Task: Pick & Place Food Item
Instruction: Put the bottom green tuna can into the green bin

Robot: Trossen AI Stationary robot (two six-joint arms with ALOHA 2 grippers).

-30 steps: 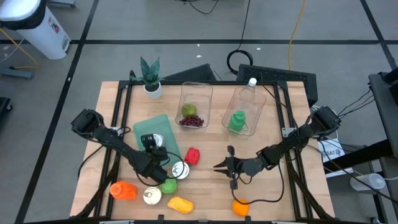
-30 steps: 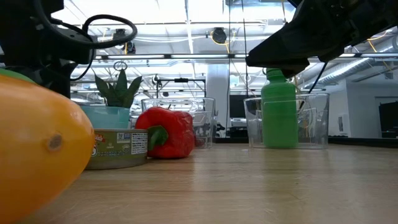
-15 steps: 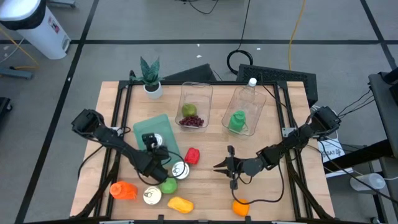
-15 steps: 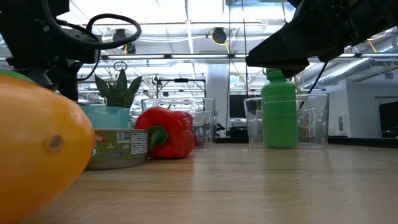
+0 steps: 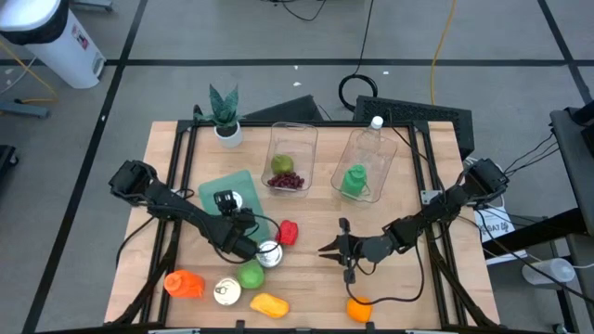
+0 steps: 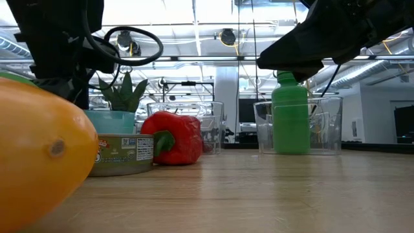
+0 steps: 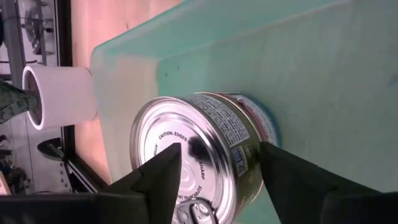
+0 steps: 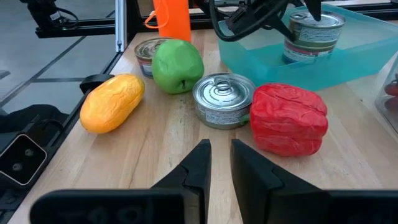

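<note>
- One change to call: the left arm has shifted slightly, still over the shallow teal plastic tray [image 5: 243, 186].
- Its left tool [image 7: 217, 158] now straddles the silver tin can with the green label [image 7: 186, 149], which stands upright in that tray.
- Fingers are parted, one on each side of the can; a firm clamp isn't visible yet, so I call it open and likely about to close.
- Still, the can is not the item being picked, and it stays in the tray.
- Over on the other side, the right tool [image 5: 325, 248] has stayed put mid-desk, pinched closed on nothing, near the red bell pepper [image 5: 288, 232].
</note>
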